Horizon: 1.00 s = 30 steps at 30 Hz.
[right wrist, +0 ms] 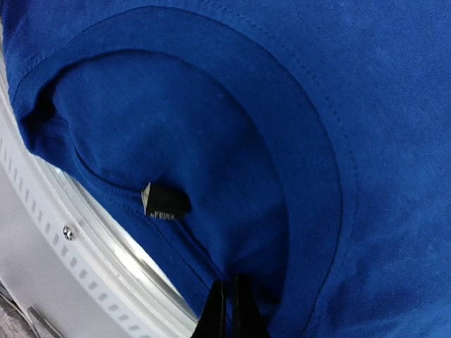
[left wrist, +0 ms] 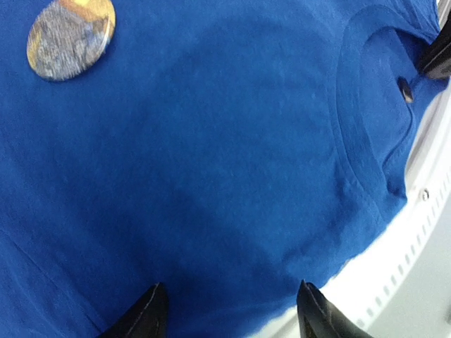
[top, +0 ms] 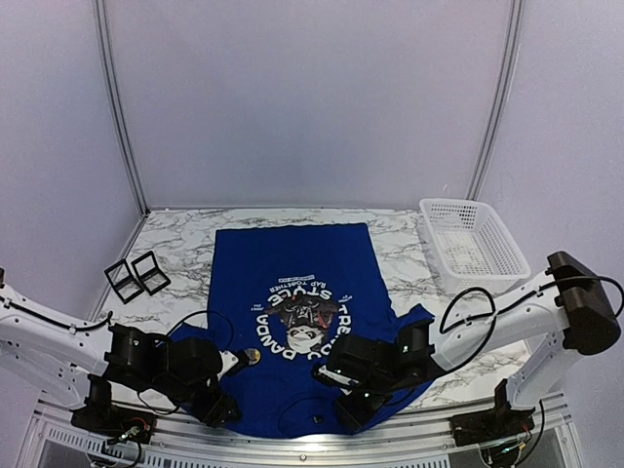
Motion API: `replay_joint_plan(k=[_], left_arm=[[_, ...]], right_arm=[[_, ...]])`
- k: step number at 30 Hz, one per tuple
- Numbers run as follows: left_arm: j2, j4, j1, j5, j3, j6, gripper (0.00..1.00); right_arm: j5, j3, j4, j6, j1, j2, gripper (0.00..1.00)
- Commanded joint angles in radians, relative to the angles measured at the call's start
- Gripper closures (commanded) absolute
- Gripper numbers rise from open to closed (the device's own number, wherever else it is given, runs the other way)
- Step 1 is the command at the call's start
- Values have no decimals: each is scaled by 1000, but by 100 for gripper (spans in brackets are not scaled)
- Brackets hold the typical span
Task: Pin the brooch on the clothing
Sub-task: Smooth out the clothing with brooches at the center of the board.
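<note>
We see the T-shirt (top: 292,253) flat on the marble bench (top: 185,234), collar twd the near edge. The brooch (left wrist: 70,36) lies on the blue cloth, apart from the L gripper (left wrist: 229,317), whose fingers stand apart w/ nothing betw them. The R gripper (right wrist: 227,313) is closed, tips at the collar rim; we can't tell if cloth is pinched.

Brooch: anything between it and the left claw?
Nothing visible. The brooch lies on the T-shirt, clear of the open left claw; only bare blue fabric lies between them.
</note>
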Motion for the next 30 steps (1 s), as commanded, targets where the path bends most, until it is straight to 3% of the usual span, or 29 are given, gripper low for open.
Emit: replay_joint_plan(k=[1, 5, 8, 14, 17, 24, 30], left_arm=[[-65, -141, -11, 71, 54, 1, 32], [-182, -179, 91, 5, 128, 66, 26], [-207, -183, 359, -4, 122, 107, 27], [-139, -116, 682, -78, 76, 163, 27], [-85, -67, 787, -98, 41, 162, 27], [-59, -14, 836, -184, -70, 47, 26], [-185, -20, 835, -249, -211, -163, 25]], right_arm=[[-54, 122, -85, -66, -12, -80, 100], [21, 201, -140, -135, -187, -137, 100], [157, 234, -178, -182, -403, -126, 100], [244, 343, -12, -343, -681, 65, 100], [191, 394, 61, -369, -788, 198, 100], [166, 477, 119, -359, -869, 410, 100], [196, 537, 128, -362, -881, 494, 100]])
